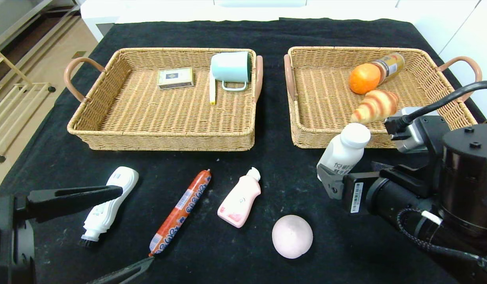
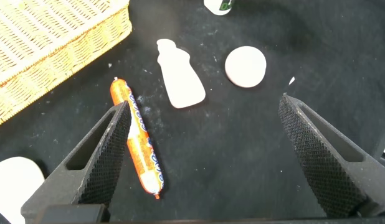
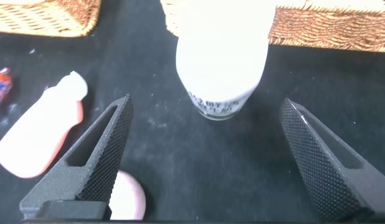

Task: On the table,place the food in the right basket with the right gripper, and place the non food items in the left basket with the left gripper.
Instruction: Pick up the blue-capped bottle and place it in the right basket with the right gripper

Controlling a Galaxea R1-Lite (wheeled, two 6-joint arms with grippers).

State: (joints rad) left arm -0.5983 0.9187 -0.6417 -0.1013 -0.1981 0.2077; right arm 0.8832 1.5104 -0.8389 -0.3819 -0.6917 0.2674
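Observation:
My right gripper [image 3: 206, 104] is open and low over the cloth. A white milk bottle [image 3: 221, 59] stands just beyond its fingertips, in front of the right basket [image 1: 302, 136]. That basket holds an orange [image 1: 364, 78], a croissant [image 1: 375, 105] and a brown jar [image 1: 390, 65]. My left gripper [image 2: 204, 107] is open at the near left, empty, above the sausage [image 1: 181, 210]. On the cloth also lie a white brush [image 1: 109, 203], a pink bottle [image 1: 240, 197] and a round pink bun [image 1: 292, 236]. The left basket [image 1: 160, 139] holds a card box [image 1: 175, 77], a mint cup [image 1: 230, 68] and a pen [image 1: 212, 88].
Both baskets sit side by side at the back of the black cloth [image 1: 267, 118] with a narrow gap between their handles. The loose items lie in a row along the front. The table's left edge drops to the floor [image 1: 26, 79].

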